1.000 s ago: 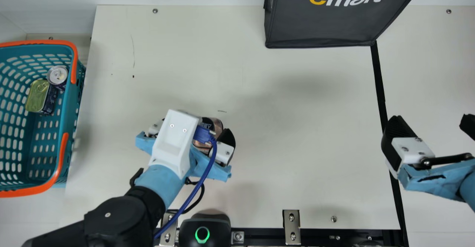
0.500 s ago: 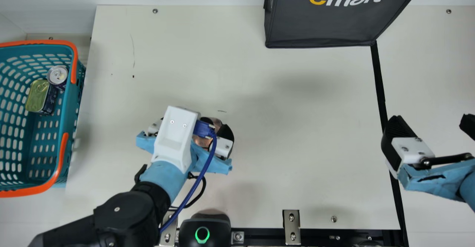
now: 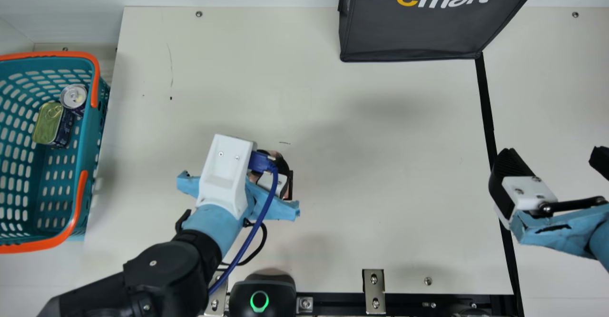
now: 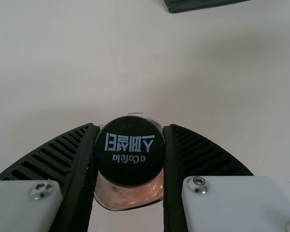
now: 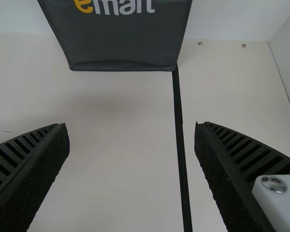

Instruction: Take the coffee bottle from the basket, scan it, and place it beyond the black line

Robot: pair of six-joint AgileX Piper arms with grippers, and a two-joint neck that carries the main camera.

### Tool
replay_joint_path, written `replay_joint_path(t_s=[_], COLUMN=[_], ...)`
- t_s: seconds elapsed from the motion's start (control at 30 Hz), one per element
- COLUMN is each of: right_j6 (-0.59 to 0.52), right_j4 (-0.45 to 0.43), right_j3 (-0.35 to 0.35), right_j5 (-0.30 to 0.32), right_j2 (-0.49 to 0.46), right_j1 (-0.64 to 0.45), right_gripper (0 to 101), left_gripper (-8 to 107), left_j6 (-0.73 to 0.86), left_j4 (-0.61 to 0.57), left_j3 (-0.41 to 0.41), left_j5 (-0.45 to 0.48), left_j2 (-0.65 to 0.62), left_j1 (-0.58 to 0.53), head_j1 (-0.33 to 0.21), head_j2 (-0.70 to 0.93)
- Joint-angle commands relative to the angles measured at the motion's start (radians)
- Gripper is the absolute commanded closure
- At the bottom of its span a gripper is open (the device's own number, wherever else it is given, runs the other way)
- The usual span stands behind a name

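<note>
one stage of three, removal from the basket (image 3: 89,141), is complete: the left gripper (image 4: 130,126) is closed on the coffee bottle (image 4: 129,157), between basket and black line (image 3: 485,103). scanning and placement presumably remain; the right gripper (image 5: 130,125) is open.

Bright, even light here, spread softly over the table (image 3: 357,236), and look at those shadows: faint, fuzzy-edged smudges beside the left gripper (image 3: 272,183), another farther out, between it and the right gripper (image 3: 554,157). In the left wrist view it's a touch dimmer, and there's a coppery sheen off the bottle (image 4: 130,195) between the fingers, a glint on the screw (image 4: 198,182) alongside. Left of that gripper, a can (image 3: 73,96) gleams on top!
</note>
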Motion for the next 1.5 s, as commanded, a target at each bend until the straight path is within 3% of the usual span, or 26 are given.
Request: replay_joint_path(t_s=[0.0, 0.7, 1.1, 1.47], right_j6=[0.0, 0.0, 0.0, 0.0], right_j4=[0.0, 0.0, 0.0, 0.0], right_j3=[0.0, 0.0, 0.0, 0.0], right_j5=[0.0, 0.0, 0.0, 0.0], right_j2=[0.0, 0.0, 0.0, 0.0], right_j1=[0.0, 0.0, 0.0, 0.0], right_gripper=[10, 10, 10, 10], left_gripper=[89, 89, 89, 89], left_j6=[0.01, 0.389, 0.767, 1.217], left_j4=[-0.008, -0.123, -0.368, -0.689], left_j3=[0.0, 0.045, 0.054, 0.035], left_j5=[-0.006, -0.165, -0.231, -0.24], left_j2=[-0.002, -0.128, -0.186, -0.211], left_j1=[0.005, 0.131, 0.184, 0.23], head_j1=[-0.027, -0.027, -0.027, -0.027], head_j2=[0.003, 0.003, 0.003, 0.003])
